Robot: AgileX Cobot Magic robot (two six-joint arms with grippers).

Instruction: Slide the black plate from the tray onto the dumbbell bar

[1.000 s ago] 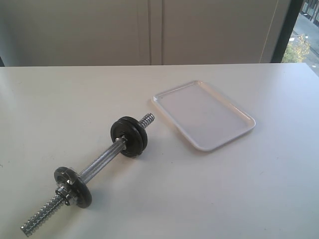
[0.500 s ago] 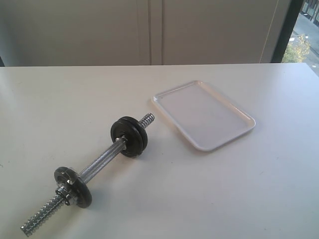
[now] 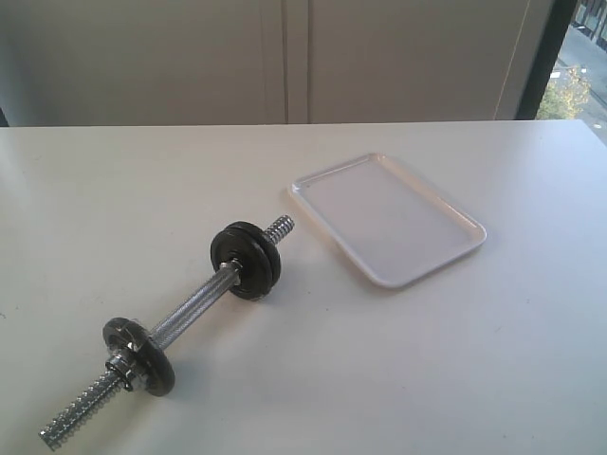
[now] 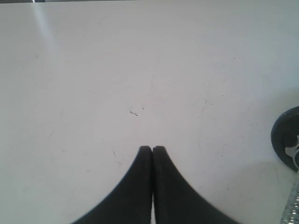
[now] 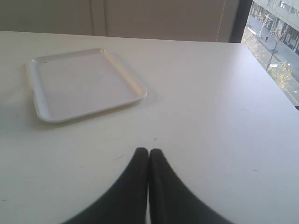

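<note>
Left wrist feed, and I'm looking at my left hand (image 4: 152,148): two matte black fingers (image 4: 135,186), smooth-skinned, broad at the root and sweeping inward in a curve to narrow, rounded tips, with a thin straight seam between them. Over to the right wrist feed, the right hand (image 5: 148,150) is the same build: a pair of plain black fingers (image 5: 166,186), flared wide at the base, tapering to blunt rounded ends, with a faint dull sheen along their edges.
</note>
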